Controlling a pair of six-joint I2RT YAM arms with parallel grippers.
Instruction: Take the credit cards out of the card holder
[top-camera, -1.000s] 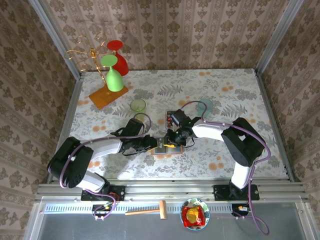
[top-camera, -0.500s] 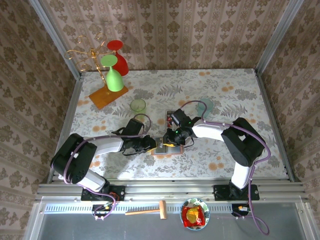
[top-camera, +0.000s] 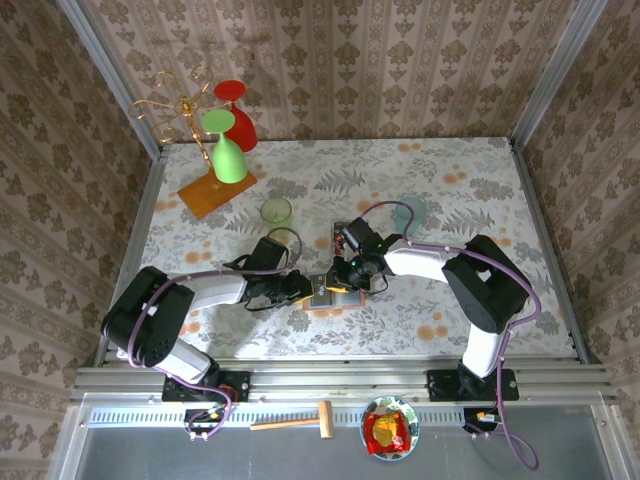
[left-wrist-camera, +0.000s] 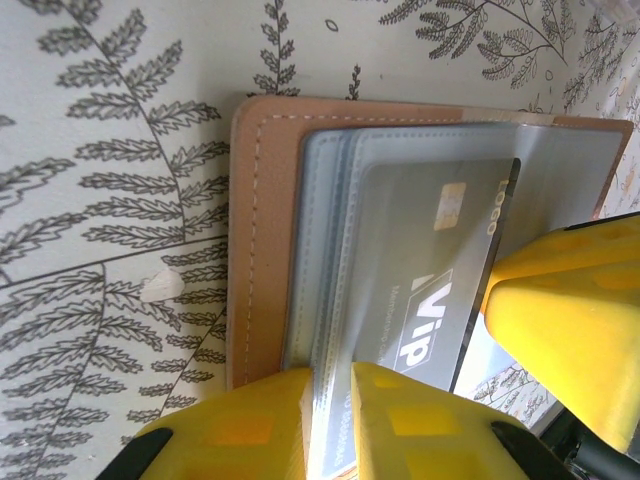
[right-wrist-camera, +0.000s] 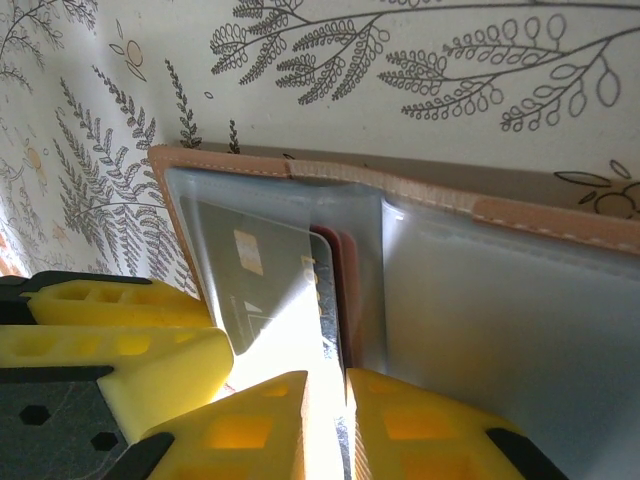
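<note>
The card holder (top-camera: 322, 298) lay open on the table (top-camera: 450, 190), a little toward six o'clock from the middle, with an arm reaching in from either side. This looked like a bracing arrangement, one arm anchoring the holder so that the other could draw a card free without dragging it along. The left gripper (left-wrist-camera: 330, 420) came in from the holder's nine o'clock side, its jaws narrow and pinched on the edge of a clear inner pocket (left-wrist-camera: 325, 250), which pinned that half down. The right gripper (right-wrist-camera: 345, 415) worked from about two o'clock, its jaws nearly together with the long edge of the grey card (right-wrist-camera: 255, 285) seemingly between them, though glare washed out the contact. That card sat partly out of its pocket. A red card (right-wrist-camera: 347, 290) showed as a thin strip behind it. How many cards remained could not be told, since the pockets overlapped. From above, both grippers covered parts of the holder, and each wrist view cut off its six o'clock edge.
</note>
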